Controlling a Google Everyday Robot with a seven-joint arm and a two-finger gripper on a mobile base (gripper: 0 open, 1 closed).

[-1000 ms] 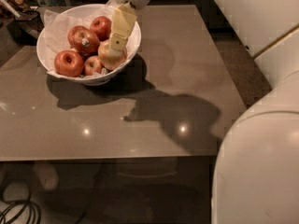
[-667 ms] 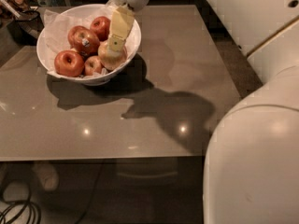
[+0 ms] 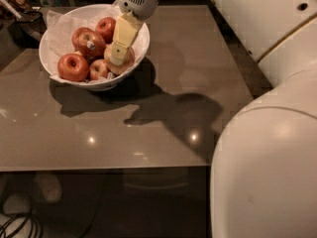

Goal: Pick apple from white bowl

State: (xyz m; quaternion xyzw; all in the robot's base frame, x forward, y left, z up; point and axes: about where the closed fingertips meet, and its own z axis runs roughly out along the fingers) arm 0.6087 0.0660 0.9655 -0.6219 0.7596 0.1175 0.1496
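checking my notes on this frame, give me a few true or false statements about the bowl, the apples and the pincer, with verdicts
1. The pincer reaches down into the white bowl, right over the pale apple. True.
2. The white bowl stands at the near right corner. False: it stands at the far left of the table.
3. One red apple carries a small sticker. True.
4. The white bowl holds just one fruit. False: five lie in it.
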